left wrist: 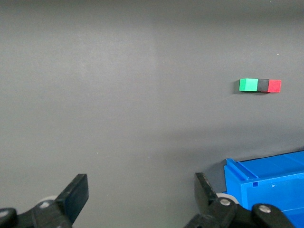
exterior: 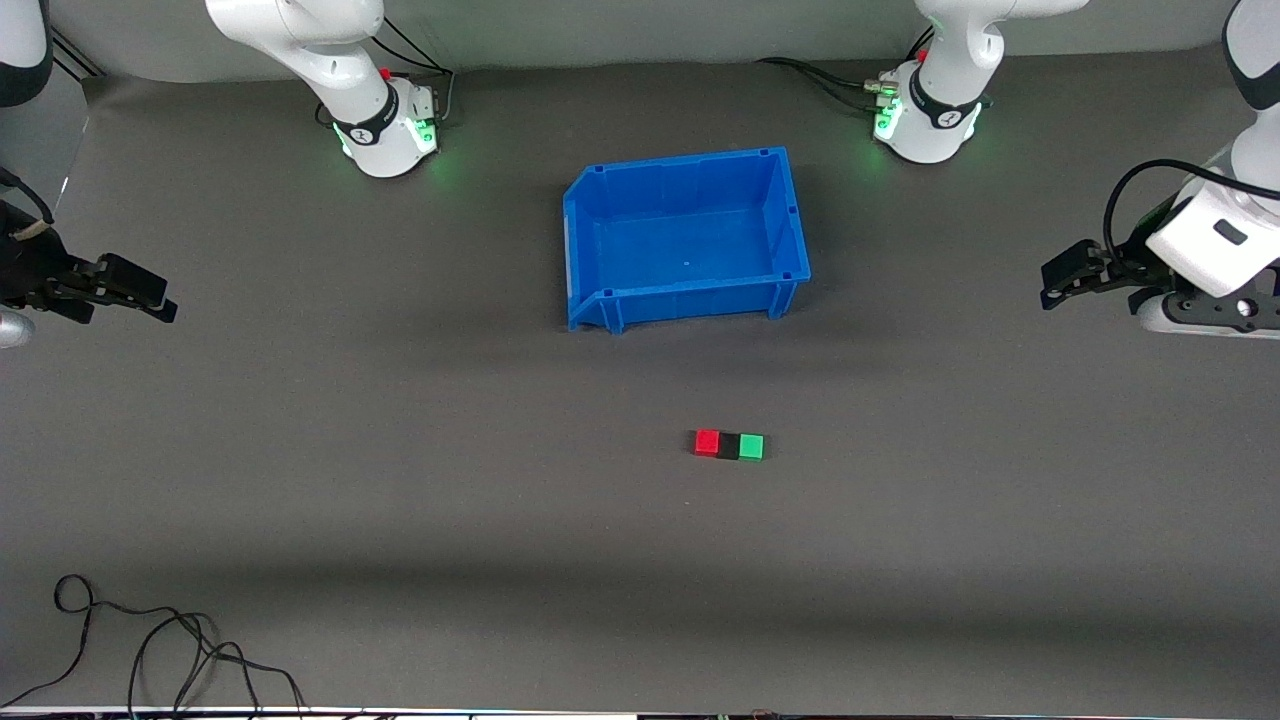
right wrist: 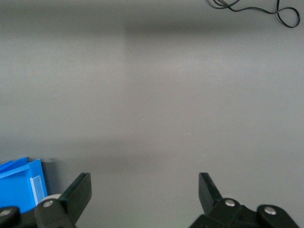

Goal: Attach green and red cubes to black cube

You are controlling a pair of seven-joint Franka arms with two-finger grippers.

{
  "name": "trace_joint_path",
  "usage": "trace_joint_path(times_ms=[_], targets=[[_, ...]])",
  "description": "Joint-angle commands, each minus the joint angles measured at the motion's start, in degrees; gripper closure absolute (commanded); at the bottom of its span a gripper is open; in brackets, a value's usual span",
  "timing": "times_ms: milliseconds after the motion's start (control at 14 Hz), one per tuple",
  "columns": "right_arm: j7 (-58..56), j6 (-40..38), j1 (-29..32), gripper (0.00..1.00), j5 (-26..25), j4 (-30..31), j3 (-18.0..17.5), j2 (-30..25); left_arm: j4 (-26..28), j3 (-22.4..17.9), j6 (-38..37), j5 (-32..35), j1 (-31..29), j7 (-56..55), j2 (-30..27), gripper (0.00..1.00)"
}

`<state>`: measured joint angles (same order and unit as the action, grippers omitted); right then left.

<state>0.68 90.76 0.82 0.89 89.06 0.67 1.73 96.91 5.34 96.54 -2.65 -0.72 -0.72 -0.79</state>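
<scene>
Three small cubes sit touching in one row on the grey table, nearer to the front camera than the blue bin. The black cube [exterior: 729, 446] [left wrist: 263, 85] is in the middle, the red cube [exterior: 707, 442] [left wrist: 274, 85] on the side toward the right arm's end, the green cube [exterior: 751, 446] [left wrist: 248, 85] on the side toward the left arm's end. My left gripper [exterior: 1062, 275] [left wrist: 141, 192] hangs open and empty at the left arm's end of the table. My right gripper [exterior: 150, 296] [right wrist: 145, 190] waits open and empty at the right arm's end.
An empty blue bin [exterior: 686, 240] [left wrist: 270, 190] [right wrist: 19, 187] stands mid-table, between the cubes and the arm bases. A loose black cable [exterior: 150, 640] [right wrist: 256, 8] lies near the front edge at the right arm's end.
</scene>
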Motion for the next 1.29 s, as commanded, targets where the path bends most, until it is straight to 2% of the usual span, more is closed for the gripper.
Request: trace_joint_path(times_ms=[0, 357, 643, 1214], targets=[[-0.42, -1.38, -0.91, 0.0, 1.22, -1.17, 1.0, -0.41, -0.24, -1.04, -0.74, 1.32, 1.24, 1.24, 0.44, 0.01], [-0.42, -1.47, -0.91, 0.0, 1.13, -1.17, 1.0, -0.15, 0.3, -3.14, -1.7, 1.51, 2.3, 1.24, 0.09, 0.01], [-0.42, -1.47, -0.91, 0.0, 1.13, -1.17, 0.91, 0.12, 0.3, -7.09, -1.71, 1.51, 5.72, 1.33, 0.09, 0.01], [-0.42, -1.47, -0.73, 0.0, 1.22, -1.17, 1.0, 0.12, 0.3, -6.93, -1.53, 1.51, 4.67, 2.91, 0.52, 0.01]])
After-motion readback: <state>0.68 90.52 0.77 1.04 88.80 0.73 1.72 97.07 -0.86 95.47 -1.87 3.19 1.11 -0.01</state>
